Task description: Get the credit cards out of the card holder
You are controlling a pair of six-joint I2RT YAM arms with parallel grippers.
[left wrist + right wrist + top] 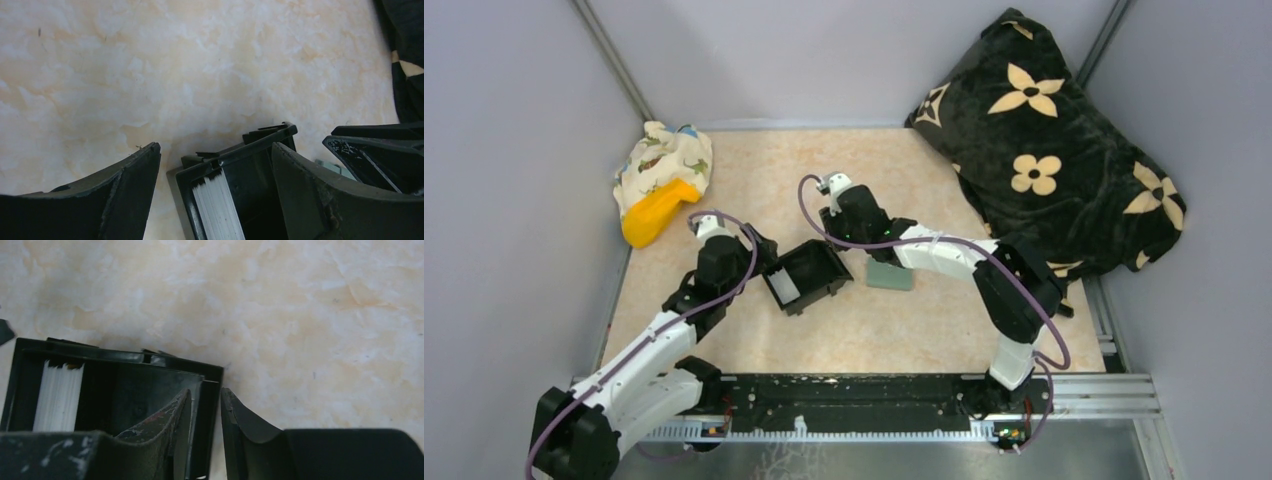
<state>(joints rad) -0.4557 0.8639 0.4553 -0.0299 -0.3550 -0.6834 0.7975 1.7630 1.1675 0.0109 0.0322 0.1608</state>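
Observation:
The card holder [890, 276], sage-green and closed, lies flat on the table just right of a black box [809, 275], under my right arm; a pale corner of it [330, 166] shows in the left wrist view. No credit cards are in view. My left gripper [764, 262] [215, 146] is open wide over the box's left wall [235, 150], one finger outside and one inside. My right gripper [841, 252] [206, 390] is open only narrowly, with the box's right wall [212, 385] between its fingers and a sliver of table beside the outer finger.
The black box holds a white stack [217, 207] [59, 395] against its left side. A printed cloth [664, 160] with an orange object [656, 212] lies at the back left. A black flowered cushion [1044, 150] fills the back right. Grey walls enclose the table.

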